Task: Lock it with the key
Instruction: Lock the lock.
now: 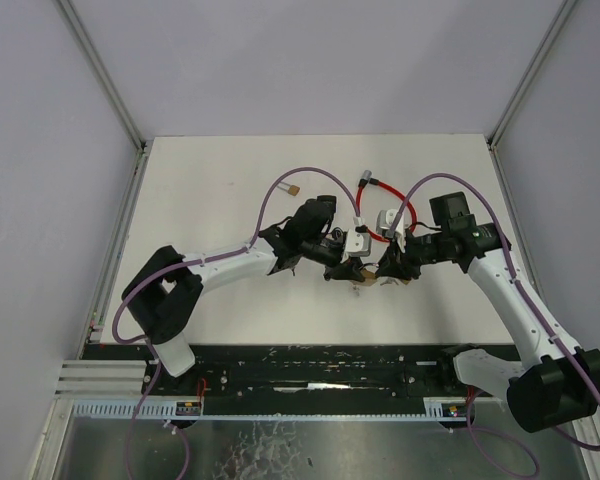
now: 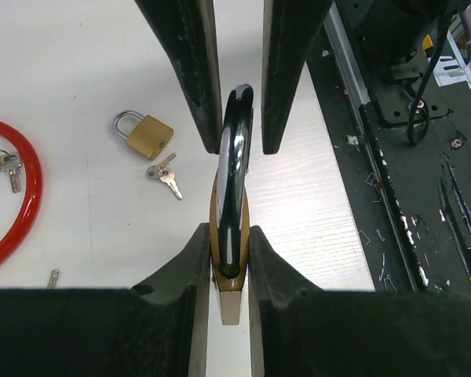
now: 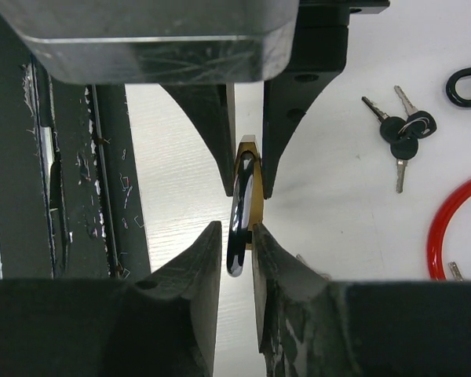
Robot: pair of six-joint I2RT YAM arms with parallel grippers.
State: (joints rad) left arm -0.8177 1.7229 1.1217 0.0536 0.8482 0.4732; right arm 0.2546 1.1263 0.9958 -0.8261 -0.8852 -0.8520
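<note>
No legible txt, brand or nos. anywhere. Small brass padlock point(image 2: 145, 135), far left, shows no readable stamp (too small); coloured patch point(image 1: 189, 407) on near rail is blurred.

place: likely a robot lab | cues: white table point(image 1: 210, 180), plain panel walls point(image 1: 310, 60), slotted cable duct point(image 1: 280, 408)
</note>
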